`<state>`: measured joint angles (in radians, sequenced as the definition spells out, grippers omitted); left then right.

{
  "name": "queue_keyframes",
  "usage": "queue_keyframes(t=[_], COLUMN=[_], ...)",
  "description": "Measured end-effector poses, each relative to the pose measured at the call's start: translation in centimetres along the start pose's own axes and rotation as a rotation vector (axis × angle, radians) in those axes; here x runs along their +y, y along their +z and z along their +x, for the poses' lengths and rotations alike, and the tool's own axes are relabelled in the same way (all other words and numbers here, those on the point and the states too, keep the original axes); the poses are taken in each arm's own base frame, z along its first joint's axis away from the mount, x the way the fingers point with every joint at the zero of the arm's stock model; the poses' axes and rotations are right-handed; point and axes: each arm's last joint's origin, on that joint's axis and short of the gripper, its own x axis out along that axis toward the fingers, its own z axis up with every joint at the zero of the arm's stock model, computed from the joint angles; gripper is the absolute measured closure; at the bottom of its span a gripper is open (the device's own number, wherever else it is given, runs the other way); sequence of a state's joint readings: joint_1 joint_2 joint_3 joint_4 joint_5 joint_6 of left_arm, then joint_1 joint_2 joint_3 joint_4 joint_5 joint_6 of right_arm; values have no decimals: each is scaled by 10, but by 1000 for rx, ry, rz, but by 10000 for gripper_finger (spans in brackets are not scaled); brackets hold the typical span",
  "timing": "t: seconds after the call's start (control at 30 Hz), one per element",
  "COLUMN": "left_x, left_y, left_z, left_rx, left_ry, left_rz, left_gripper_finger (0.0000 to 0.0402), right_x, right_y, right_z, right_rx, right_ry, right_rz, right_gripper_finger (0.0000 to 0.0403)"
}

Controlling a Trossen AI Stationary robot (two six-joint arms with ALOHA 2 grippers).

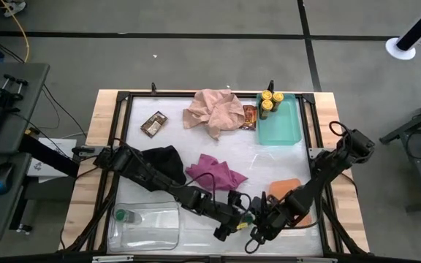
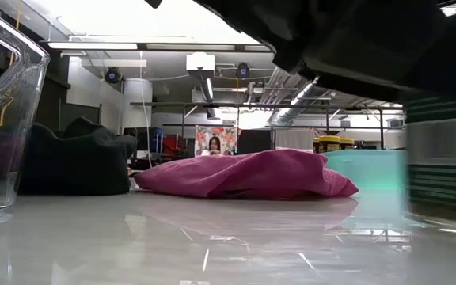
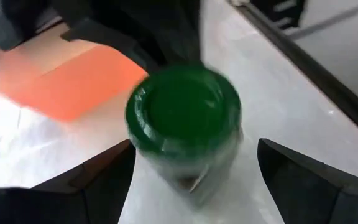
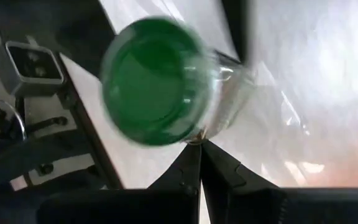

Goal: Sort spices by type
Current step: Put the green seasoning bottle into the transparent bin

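We see the small round green-lidded glass jar [image 3: 184, 127] near the table's six o'clock edge, between both grippers. The right gripper [image 4: 199, 155] looks pinched together beneath it, though blur leaves us unsure; the left gripper [image 3: 194, 165] fingers stand apart around it. Yellow-lidded jars [image 1: 267, 101] sit in the teal plastic tray [image 1: 283, 128] at one o'clock, one green-lidded jar [image 1: 121, 215] in the clear plastic bin [image 1: 159, 235] at seven; the brown foil packet [image 1: 153, 123] at eleven remains. The wrist views reveal the lid best.

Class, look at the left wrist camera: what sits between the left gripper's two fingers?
A green-lidded jar stands between the left gripper's spread fingers, neither touching it, in the left wrist view.
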<state>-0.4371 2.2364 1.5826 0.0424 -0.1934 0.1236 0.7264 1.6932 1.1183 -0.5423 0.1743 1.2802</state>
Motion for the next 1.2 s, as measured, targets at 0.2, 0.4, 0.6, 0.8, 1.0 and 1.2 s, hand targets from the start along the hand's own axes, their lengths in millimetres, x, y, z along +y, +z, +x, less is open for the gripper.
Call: queue_keyframes(t=[0.2, 0.4, 0.6, 0.8, 1.0, 1.2], left_x=[8, 12, 11, 0, -4, -1], left_y=[0, -1, -1, -6, -7, -7], left_z=[2, 2, 2, 0, -2, -2], left_rx=[-7, -10, 0, 60, 58, 48], left_ry=[15, -11, 3, 56, 202, 226], left_rz=[-29, -13, -147, -282, -360, -429], left_gripper_finger=[80, 80, 80, 80, 80, 86], right_x=[-1, 0, 4, 4, 4, 4], right_y=[2, 3, 5, 5, 5, 6], right_z=[0, 1, 0, 0, 0, -2], right_rx=[-7, -7, -37, -46, -58, -75], right_ry=[-4, 2, 44, 39, 35, 37], right_rz=[-26, -41, -33, -33, -30, -20], right_gripper_finger=[403, 403, 403, 403, 403, 403])
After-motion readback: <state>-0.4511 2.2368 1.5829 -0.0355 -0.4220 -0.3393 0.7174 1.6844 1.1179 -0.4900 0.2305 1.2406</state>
